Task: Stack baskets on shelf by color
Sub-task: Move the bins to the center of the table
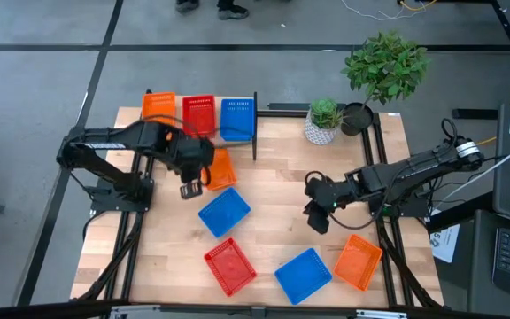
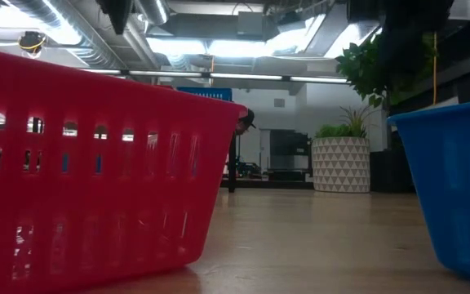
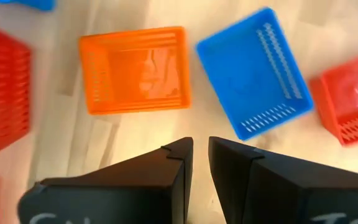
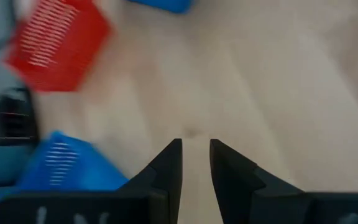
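Left gripper [image 1: 189,189], fingers nearly together and empty, hovers beside the orange basket [image 1: 220,167] (next: open, descend); right gripper [image 1: 318,217] likewise empty, moving.

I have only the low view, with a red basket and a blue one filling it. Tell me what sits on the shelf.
Observer: An orange basket, a red basket and a blue basket sit side by side on the shelf.
Operator: Report the left claw.
Observer: The left claw hovers empty, slightly open, beside a loose orange basket on the table.
Operator: Now the right.
Observer: The right claw hangs empty, slightly open, over bare table.
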Controlling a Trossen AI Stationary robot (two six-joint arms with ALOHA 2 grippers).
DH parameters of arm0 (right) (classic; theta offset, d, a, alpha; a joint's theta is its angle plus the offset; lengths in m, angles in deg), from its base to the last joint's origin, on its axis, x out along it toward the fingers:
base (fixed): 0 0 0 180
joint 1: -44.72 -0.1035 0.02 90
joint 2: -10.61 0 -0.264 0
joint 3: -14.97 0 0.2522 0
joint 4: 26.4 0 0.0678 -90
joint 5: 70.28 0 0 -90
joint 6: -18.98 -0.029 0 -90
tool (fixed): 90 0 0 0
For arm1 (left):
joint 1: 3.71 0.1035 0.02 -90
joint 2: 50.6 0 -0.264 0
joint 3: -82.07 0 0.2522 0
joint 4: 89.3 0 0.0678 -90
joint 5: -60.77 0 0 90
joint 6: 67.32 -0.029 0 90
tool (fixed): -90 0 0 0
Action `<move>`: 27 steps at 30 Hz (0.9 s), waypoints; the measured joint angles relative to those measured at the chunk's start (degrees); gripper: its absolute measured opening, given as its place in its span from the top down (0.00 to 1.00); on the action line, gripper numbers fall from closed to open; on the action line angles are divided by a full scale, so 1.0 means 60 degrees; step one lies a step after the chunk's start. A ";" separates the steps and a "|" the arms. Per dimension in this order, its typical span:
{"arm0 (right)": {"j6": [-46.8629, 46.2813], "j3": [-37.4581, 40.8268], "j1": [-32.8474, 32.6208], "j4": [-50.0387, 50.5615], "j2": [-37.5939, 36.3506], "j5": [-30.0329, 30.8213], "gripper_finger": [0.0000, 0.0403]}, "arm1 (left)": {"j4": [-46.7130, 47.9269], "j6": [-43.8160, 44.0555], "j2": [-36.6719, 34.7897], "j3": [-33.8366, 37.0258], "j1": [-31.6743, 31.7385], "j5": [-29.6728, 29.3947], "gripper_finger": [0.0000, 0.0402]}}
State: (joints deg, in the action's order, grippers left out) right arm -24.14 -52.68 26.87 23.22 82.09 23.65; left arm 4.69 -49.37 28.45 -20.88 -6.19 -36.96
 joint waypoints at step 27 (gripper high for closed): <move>-0.4565 -0.1665 -0.4144 -0.3388 0.4476 0.0835 0.81 | 0.0053 -0.0113 0.0000 0.0007 -0.2855 -0.0812 0.89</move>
State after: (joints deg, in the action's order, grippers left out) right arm -51.53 -62.67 2.01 2.90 108.95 28.65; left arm 5.01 -50.05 28.45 -20.84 -23.32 -41.83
